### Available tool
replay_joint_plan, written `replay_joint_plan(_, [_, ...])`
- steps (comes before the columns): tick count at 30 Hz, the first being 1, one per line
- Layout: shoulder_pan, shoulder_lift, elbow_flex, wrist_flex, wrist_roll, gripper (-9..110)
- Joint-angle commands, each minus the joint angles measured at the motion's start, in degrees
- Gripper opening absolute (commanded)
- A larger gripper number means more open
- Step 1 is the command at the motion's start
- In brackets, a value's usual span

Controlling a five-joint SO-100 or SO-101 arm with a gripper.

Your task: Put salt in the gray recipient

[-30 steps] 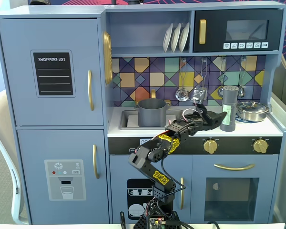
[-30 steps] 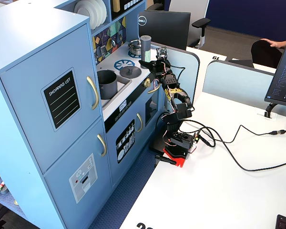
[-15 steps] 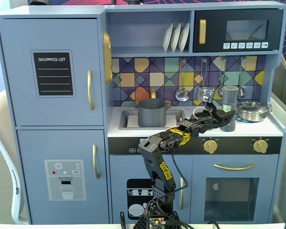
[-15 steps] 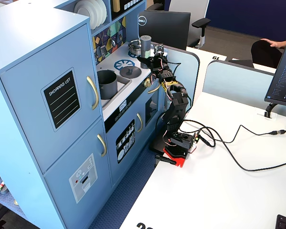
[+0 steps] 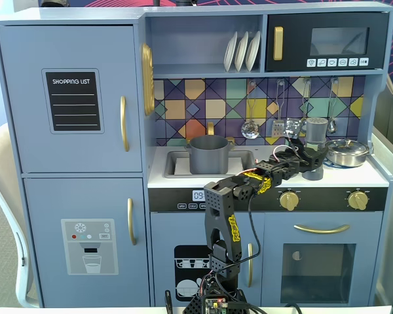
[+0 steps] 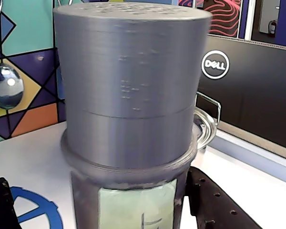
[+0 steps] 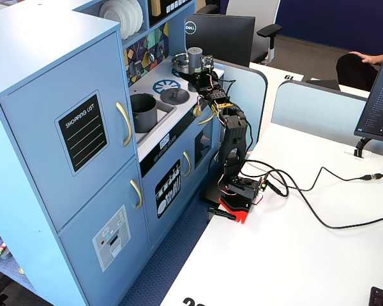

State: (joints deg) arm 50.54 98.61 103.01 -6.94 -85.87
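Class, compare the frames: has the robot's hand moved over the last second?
Yes. In the front fixed view the hand has travelled right along the counter, away from the gray pot, and now reaches the salt shaker.

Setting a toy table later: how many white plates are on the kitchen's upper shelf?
3: white plates stand on edge side by side on the shelf left of the microwave. More could hide behind them.

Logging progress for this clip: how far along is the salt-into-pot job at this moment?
Early stage. Done: the arm has reached the salt shaker, which stands upright on the counter beside the steel pan. In hand: the gripper is around the shaker's lower part, with fingers either side in the wrist view; a firm grip isn't clear. Left: lift it, carry it to the gray pot in the sink, and put it in.
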Motion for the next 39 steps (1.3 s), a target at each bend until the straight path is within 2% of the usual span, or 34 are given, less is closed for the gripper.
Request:
replay_joint_plan(1, [-0.62, -1.76, -7.47, -1.49, 0.09, 49])
replay_joint_plan(13, [-1.05, -9.58, -16.44, -1.76, -0.09, 44])
replay_joint_plan(17, [-1.58, -10.02, -16.87, -1.58, -0.53, 28])
replay_joint_plan(22, [-2.55, -9.93, -16.79, -1.76, -0.7, 1])
replay_joint_plan(30, [-2.9, -8.44, -17.05, -2.37, 1.58, 0])
replay_joint_plan(39, [-7.21, 1.14, -19.34, 7.21, 14.15, 0])
